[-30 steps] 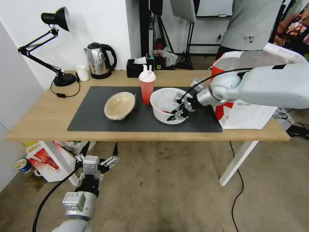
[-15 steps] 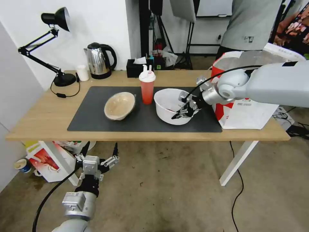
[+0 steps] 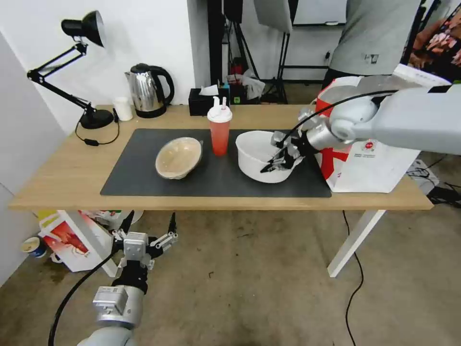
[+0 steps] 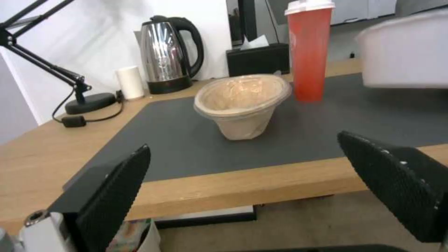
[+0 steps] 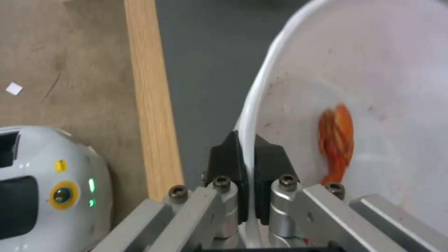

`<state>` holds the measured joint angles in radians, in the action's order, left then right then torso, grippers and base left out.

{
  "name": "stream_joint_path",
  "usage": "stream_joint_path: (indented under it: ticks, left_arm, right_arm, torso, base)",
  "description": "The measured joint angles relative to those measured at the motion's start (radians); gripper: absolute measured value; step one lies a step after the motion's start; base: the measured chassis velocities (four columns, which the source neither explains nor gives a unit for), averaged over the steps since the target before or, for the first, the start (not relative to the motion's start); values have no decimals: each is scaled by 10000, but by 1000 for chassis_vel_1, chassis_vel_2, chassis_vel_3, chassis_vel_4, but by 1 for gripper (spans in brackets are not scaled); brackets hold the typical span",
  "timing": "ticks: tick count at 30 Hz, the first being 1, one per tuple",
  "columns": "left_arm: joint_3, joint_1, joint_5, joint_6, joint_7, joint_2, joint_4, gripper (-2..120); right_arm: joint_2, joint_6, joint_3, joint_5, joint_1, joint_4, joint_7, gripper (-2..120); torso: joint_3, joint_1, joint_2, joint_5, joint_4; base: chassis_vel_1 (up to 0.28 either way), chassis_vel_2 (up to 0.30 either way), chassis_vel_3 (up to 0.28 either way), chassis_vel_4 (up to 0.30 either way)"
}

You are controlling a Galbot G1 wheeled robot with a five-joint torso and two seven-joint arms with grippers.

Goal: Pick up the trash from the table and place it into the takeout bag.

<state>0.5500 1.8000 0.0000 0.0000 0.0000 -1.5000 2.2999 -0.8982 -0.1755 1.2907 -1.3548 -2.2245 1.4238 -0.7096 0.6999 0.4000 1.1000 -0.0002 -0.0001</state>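
Note:
My right gripper is shut on the near right rim of the big white bowl, which hangs tilted just above the dark mat, beside the takeout bag. In the right wrist view the pads pinch the rim of the white bowl, and a red crayfish shell lies inside. The red drink cup and the beige paper bowl stand on the mat to the left. My left gripper hangs open below the table's front edge; its view shows the beige bowl and red cup.
A kettle, a small white cup, a desk lamp and a black tissue box line the table's back edge. A person stands behind the bag. A red-and-white box sits on the floor under the table's left end.
My right gripper has carried the white bowl up and to the right, closer to the takeout bag, and the bowl now tilts. The left arm has not moved.

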Motion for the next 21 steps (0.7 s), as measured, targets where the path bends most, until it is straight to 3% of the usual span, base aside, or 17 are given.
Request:
stream_joint_path:
  ticks: [11, 21]
  left_arm:
    - [0, 0, 0, 0, 0, 0, 0, 100]
    - [0, 0, 0, 0, 0, 0, 0, 100]
  right_arm:
    - [139, 275, 1134, -316, 483, 4, -152, 0]
    - [150, 286, 990, -385, 1276, 417, -261, 0]
  torso:
    - [1, 0, 0, 2, 1]
    - [0, 0, 0, 0, 1]
  base:
    - [0, 0, 0, 0]
    - [0, 0, 0, 0]
